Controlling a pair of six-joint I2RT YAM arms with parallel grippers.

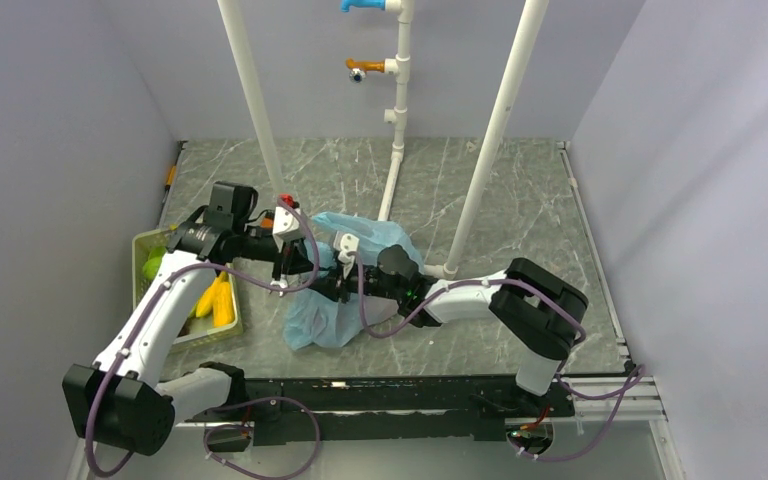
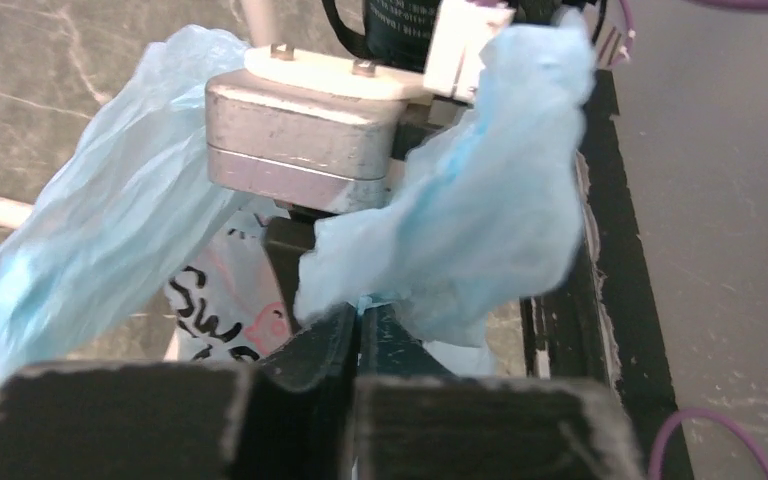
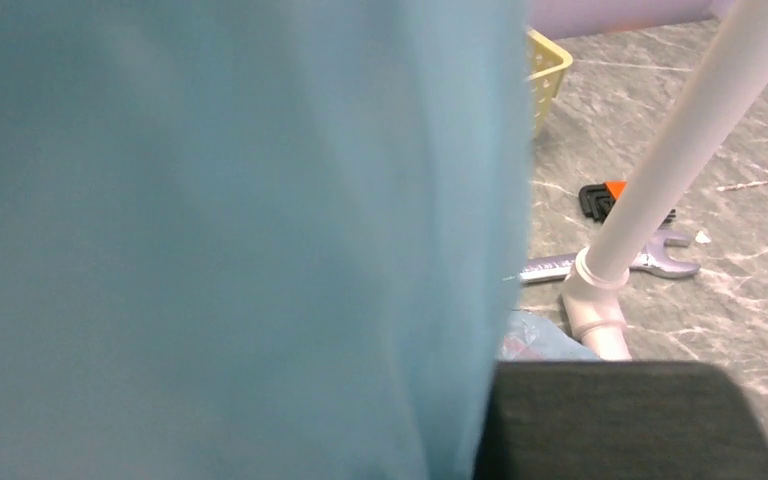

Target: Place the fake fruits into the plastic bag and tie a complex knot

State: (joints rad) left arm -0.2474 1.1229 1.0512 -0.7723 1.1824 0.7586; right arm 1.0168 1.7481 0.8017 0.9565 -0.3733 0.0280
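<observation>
Step in hand: gathering and tying the mouth of the plastic bag (image 1: 335, 320), by the look of it, since both arms meet over its bunched top at mid-tabletop (image 1: 520, 190).
Left tool (image 2: 360, 325): jaws pressed together, pinching a fold of light-blue film between two loose flaps.
Right tool (image 1: 332, 282): buried in the bag's upper folds opposite the left one. Its own camera is curtained by blue plastic, so any hold cannot be told.
Next move: likely calls for the left pinch to hold firm while the flap is drawn through or around the bunch. The thin, slippery film could slide out, and the two tools work very close together.
Bag: slumped on the tabletop between the arms, printed panel showing. Its contents are hidden.
Basket (image 1: 205, 338): yellow, at the left edge beside the left arm. It holds ears of corn (image 1: 217, 300) and a green fruit (image 1: 152, 266), so not every fruit has gone in.
</observation>
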